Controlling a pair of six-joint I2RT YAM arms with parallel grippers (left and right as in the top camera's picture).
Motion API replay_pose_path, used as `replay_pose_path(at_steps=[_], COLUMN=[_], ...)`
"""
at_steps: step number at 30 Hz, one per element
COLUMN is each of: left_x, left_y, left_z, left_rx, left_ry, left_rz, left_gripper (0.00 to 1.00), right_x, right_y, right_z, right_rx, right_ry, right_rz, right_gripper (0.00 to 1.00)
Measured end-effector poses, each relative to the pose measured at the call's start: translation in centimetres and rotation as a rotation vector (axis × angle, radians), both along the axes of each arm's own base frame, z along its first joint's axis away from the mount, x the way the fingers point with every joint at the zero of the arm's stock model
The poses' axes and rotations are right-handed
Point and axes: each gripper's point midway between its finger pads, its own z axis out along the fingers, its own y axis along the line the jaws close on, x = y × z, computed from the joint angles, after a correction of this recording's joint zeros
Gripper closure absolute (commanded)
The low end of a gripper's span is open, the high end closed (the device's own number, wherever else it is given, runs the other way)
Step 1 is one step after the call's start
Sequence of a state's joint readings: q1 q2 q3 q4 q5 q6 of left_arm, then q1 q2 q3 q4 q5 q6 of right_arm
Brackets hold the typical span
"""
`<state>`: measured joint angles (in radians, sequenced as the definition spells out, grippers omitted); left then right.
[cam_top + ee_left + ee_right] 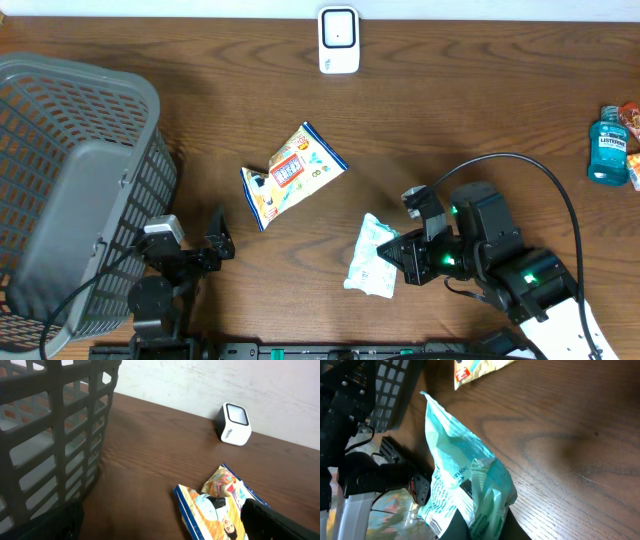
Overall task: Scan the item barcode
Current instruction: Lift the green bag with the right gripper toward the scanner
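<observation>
Overhead, reading left to right with the white scanner as reference; it stands at the far edge of the dark wood table. Grey slatted basket: far left of the scanner, running down toward the robot's side. Left hand: left of the scanner, near the robot's edge, just beside the basket's corner; jaws spread to full width, nothing between them. Colourful snack bag: slightly left of the scanner and nearer the robot, flat on the table, apart from both hands. Teal packet: slightly right of the scanner, well away from it toward the robot's edge, crumpled. Right hand: clamped tight on the packet's right side. Right wrist view shows the packet pinched at its lower end, dark printed digits on its face. Cannot tell whether the packet touches the table. Blue mouthwash bottle: far right of the scanner, at the table's edge.
</observation>
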<state>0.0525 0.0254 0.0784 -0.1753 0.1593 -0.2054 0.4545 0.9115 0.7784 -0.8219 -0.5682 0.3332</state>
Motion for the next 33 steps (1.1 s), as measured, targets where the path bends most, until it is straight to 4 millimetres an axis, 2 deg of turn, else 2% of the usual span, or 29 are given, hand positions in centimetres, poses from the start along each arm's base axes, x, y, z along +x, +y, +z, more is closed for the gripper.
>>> replay_pose_path(at_steps=[14,25,29,33], left_x=[0.0,0.0,0.0,0.0], left_y=[0.0,0.0,0.0,0.0], left_z=[0.0,0.0,0.0,0.0], left_rx=[0.000,0.000,0.000,0.000], left_ry=[0.000,0.000,0.000,0.000], left_rz=[0.000,0.000,0.000,0.000], left_gripper=[0.00,0.00,0.00,0.00], right_x=[0.7,1.3,2.6,5.2], right_y=[0.3,0.6,1.1,1.1], right_z=[-2.0,-1.9,-1.2,-0.3], right_rx=[-0.036,-0.024,0.000,-0.006], right_ry=[0.084,0.076,0.009,-0.112], right_rz=[-0.008,-0.019,-0.024,-0.072], right_gripper=[0.99,0.99,0.99,0.99])
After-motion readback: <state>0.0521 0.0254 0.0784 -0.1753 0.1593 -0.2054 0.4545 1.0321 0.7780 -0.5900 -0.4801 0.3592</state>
